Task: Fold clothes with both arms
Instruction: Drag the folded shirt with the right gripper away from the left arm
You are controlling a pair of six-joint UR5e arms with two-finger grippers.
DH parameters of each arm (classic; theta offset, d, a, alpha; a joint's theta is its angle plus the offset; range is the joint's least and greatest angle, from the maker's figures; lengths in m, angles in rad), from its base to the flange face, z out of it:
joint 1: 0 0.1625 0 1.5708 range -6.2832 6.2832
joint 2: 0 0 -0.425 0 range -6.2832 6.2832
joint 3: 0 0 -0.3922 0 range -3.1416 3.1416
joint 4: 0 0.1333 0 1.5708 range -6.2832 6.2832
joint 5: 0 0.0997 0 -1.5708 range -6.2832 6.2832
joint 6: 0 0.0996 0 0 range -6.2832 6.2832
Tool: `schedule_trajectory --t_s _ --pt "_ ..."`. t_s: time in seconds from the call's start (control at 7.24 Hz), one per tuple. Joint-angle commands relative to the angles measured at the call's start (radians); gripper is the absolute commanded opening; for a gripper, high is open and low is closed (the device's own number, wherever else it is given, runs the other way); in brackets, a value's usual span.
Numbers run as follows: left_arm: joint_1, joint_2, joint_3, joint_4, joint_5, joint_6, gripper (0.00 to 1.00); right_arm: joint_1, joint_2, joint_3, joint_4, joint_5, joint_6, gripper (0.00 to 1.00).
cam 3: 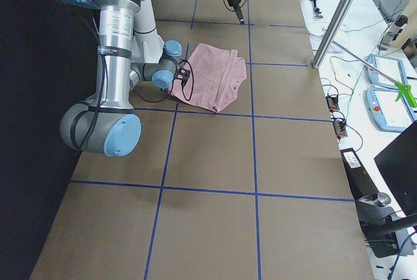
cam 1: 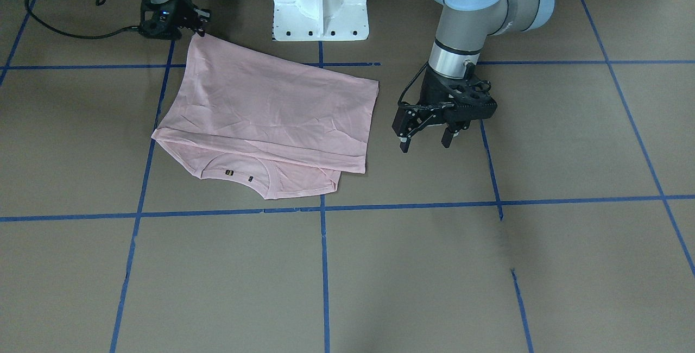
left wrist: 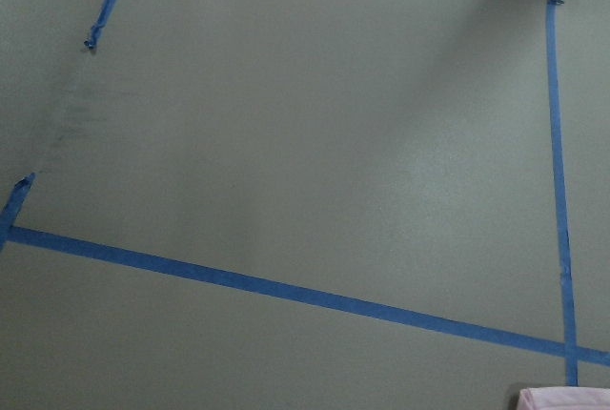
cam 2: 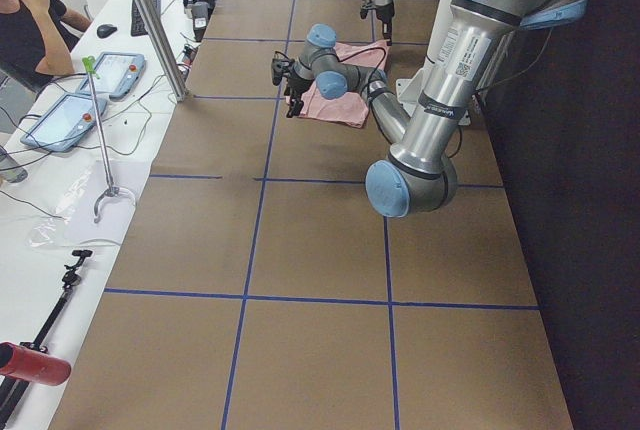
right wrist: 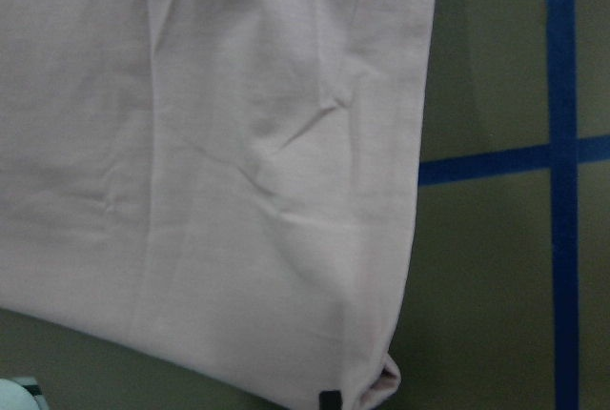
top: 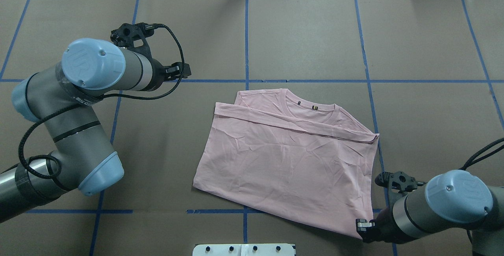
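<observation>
Since it is thin, soft jersey, the pale pink short-sleeved T-shirt [top: 287, 161] should be light and limp, sagging from any single hold; its corners and hem edges look the best grips. It lies half folded, plain side up, on the brown paper-covered table [top: 307, 31]. Two small neck labels [cam 1: 229, 172] are too small to read. The right black two-finger gripper [cam 1: 201, 28] pinches one corner. The left gripper [cam 1: 424, 145] hangs aside, jaws wide, empty

Open table [cam 1: 434, 277] beyond T-shirt [cam 1: 271, 108]; white pedestal [cam 1: 320, 0] near its robot-side edge
</observation>
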Motion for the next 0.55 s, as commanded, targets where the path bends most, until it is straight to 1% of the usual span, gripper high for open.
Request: schedule_trajectory --t_s 0.0,0.14,0.28,0.41 --pt "0.015 -0.001 -0.028 0.035 -0.007 0.000 1.00 -0.012 0.001 0.040 0.002 -0.012 0.035 1.00" --pt "0.047 -0.001 -0.057 0.093 -0.031 -0.040 1.00 0.061 0.007 0.049 0.007 -0.010 0.030 1.00" --pt "0.088 -0.001 -0.085 0.138 -0.051 -0.115 1.00 0.119 0.038 0.048 0.007 -0.012 0.021 1.00" --pt "0.157 0.002 -0.088 0.150 -0.050 -0.244 1.00 0.191 0.053 0.048 0.007 -0.010 0.018 1.00"
